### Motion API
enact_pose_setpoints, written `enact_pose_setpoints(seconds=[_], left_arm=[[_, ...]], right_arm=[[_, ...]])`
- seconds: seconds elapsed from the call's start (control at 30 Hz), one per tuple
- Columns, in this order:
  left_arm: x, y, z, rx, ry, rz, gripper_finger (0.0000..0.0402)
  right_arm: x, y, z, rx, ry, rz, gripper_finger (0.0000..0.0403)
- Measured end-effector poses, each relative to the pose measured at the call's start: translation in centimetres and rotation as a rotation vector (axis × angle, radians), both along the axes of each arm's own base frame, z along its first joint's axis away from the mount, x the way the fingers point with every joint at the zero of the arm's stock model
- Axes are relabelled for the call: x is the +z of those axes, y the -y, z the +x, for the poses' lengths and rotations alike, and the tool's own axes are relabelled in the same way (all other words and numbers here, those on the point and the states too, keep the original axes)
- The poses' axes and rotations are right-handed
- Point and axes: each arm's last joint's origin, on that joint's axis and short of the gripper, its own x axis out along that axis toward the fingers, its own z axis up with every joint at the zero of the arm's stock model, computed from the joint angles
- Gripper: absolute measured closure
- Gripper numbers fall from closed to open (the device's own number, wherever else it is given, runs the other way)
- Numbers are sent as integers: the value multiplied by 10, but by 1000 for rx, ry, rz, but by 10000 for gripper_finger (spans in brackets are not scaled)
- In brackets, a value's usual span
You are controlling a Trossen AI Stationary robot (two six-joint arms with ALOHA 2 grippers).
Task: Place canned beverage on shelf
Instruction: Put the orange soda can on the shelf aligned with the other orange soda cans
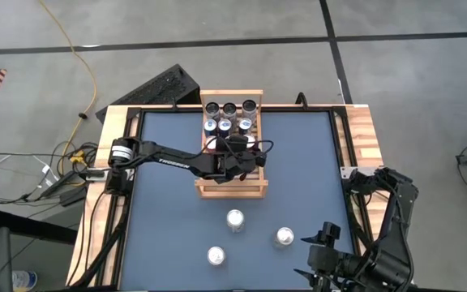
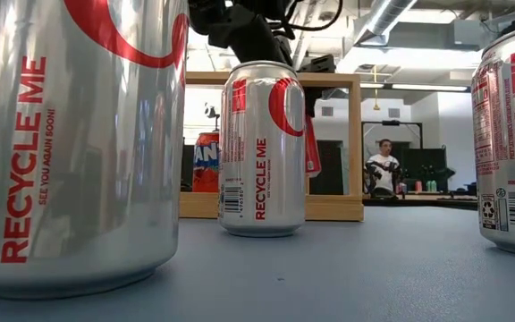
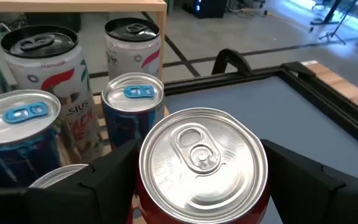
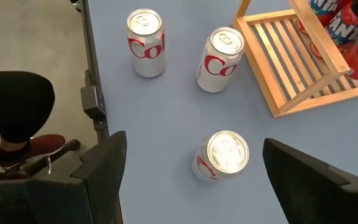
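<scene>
The light-wood slatted shelf (image 1: 229,188) lies at the table's far middle, its far part filled with several upright cans (image 3: 132,102). My left gripper (image 1: 237,154) reaches in from the table's left over the shelf's middle and is shut on a red can with a silver top (image 3: 204,165). Behind a silver can, the low view shows a strip of this red can (image 2: 313,143). Whether its base stands on the slats I cannot tell. My right gripper (image 1: 324,242) hangs open above the table's near right, over a silver can (image 4: 222,155). My left gripper pinches the red can between its two fingers, one on each side of the can's wall just under the top rim (image 3: 143,186). The fingers (image 3: 303,180) come from the table's left, slanting a little downward. The can stands upright between them.
Three silver-and-red cans (image 1: 234,219) (image 1: 284,236) (image 1: 216,256) stand on the blue table top near the front. An orange can (image 2: 206,161) stands in the shelf. The shelf's near part (image 4: 291,59) shows bare slats. A person (image 2: 384,165) sits in the room beyond.
</scene>
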Motion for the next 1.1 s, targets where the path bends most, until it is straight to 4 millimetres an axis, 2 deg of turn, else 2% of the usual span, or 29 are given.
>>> enact_pose_setpoints(seconds=[0.2,0.57,1.1], left_arm=[[-17,1,7,-30,-16,-37,117],[-19,-2,10,-10,-57,-19,117],[-26,-3,11,-47,-127,-6,117]], right_arm=[[0,0,0,0,3,1,58],[-12,-1,1,-2,-12,-45,58],[-12,-1,1,-2,-13,-43,58]])
